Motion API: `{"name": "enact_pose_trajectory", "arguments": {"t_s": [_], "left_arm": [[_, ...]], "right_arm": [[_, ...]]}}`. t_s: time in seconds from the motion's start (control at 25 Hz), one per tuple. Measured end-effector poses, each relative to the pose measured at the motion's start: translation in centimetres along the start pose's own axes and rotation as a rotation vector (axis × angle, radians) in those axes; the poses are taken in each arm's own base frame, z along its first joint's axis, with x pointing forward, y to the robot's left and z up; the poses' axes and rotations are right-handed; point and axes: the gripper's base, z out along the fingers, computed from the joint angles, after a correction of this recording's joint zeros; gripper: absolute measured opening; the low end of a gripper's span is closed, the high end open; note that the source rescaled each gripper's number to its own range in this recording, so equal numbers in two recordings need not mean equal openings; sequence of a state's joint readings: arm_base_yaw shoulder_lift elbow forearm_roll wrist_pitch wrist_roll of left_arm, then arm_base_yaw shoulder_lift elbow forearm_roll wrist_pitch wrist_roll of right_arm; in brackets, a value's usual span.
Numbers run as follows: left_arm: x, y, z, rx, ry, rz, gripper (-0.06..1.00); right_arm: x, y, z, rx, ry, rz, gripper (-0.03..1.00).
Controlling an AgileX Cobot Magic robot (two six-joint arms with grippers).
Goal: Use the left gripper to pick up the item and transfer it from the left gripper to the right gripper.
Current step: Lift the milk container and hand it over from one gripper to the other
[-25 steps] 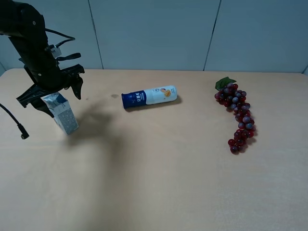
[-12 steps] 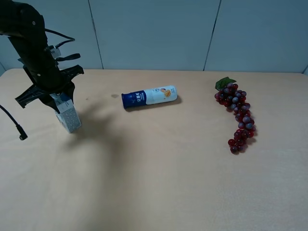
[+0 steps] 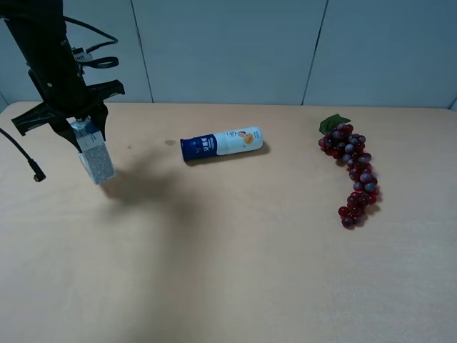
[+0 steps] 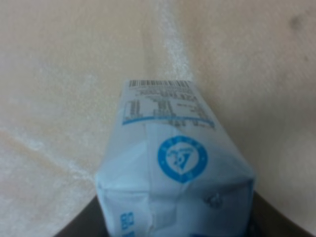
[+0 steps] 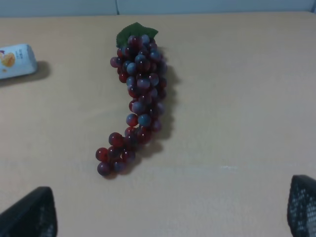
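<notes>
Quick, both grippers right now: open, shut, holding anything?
Left gripper: closed on the small white-and-blue gable-top drink carton.
Right gripper: open, fingers spread, holding nothing.

My left gripper (image 3: pixel 87 130) hangs from its upright arm, pointing down, jaws clamped on the carton (image 3: pixel 95 161). My right gripper (image 5: pixel 165 215) has its fingers spread wide.

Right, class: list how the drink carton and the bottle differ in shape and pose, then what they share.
The carton is boxy with a speckled grey side; the bottle is round. The carton hangs tilted in the left pincer; the bottle lies sideways on the table. Both are white and blue.
</notes>
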State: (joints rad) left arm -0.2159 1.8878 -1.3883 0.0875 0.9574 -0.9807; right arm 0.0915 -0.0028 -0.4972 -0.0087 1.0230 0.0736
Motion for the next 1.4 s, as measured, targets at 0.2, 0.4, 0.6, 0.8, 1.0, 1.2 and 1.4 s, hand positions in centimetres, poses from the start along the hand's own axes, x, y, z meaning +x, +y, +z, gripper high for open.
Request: {"name": "enact_pose_trajectory", "arguments": {"t_s": [0.2,0.4,0.6,0.8,1.0,1.2,1.4], "left_arm": [[0.5,-0.7,-1.6,0.019,-0.013,0.096,0.00],[2.1,-0.9,-3.6,0.050,-0.032,0.185,0.00],[3.7,-1.0,-5.6,0.079,-0.055,0.343,0.00],[5.7,-1.1,-7.8,0.148,-0.056,0.577,0.00],[7.7,-1.6,-8.6,0.243,0.006,0.775,0.00],[9.7,-2.6,-9.1,0.403,0.089,0.984,0.00],[10.7,-3.1,-9.6,0.548,0.130,1.123,0.00]], "right_arm": [[0.0,0.0,0.0,0.000,0.000,0.000,1.00],[0.0,0.0,0.0,0.000,0.000,0.000,1.00],[0.0,0.0,0.0,0.000,0.000,0.000,1.00],[0.0,0.0,0.0,0.000,0.000,0.000,1.00],[0.0,0.1,0.0,-0.007,0.001,0.005,1.00],[0.0,0.1,0.0,-0.007,0.001,0.005,1.00],[0.0,0.1,0.0,-0.007,0.001,0.005,1.00]]}}
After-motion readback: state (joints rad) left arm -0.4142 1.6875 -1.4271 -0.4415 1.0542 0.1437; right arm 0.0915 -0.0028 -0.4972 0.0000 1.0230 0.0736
